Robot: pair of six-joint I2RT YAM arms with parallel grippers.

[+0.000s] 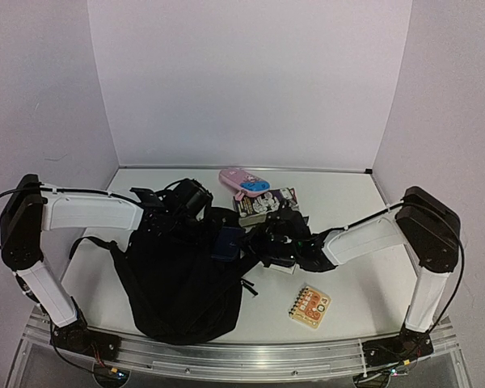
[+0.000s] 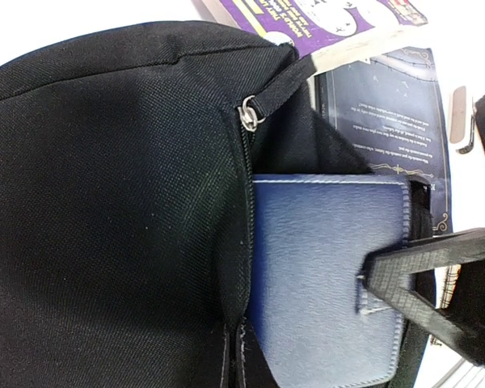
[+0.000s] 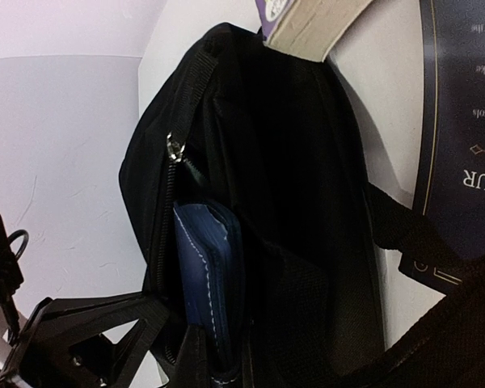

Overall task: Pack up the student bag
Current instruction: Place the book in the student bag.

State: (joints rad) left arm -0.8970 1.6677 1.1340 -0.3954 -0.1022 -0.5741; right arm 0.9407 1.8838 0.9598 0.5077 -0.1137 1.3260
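The student bag [image 1: 178,283], a big black fabric backpack, lies on the table left of centre with its zipper opening [image 2: 248,113] held apart. My left gripper [image 1: 196,212] is shut on the edge of that opening, and its fingertips [image 2: 236,356] pinch the fabric by the zipper. A dark-blue wallet-like pouch [image 2: 323,275] stands partly inside the opening [image 3: 206,267]. My right gripper [image 1: 257,242] is shut on the pouch's outer end [image 3: 218,368]. One of its black fingers [image 2: 424,275] shows against the pouch.
A purple-covered book [image 1: 264,204] lies just behind the bag's opening, and a dark-blue printed booklet [image 2: 388,113] lies to the right of the opening. A pink case [image 1: 244,182] sits further back. A small orange spiral notepad [image 1: 309,307] lies near the front right.
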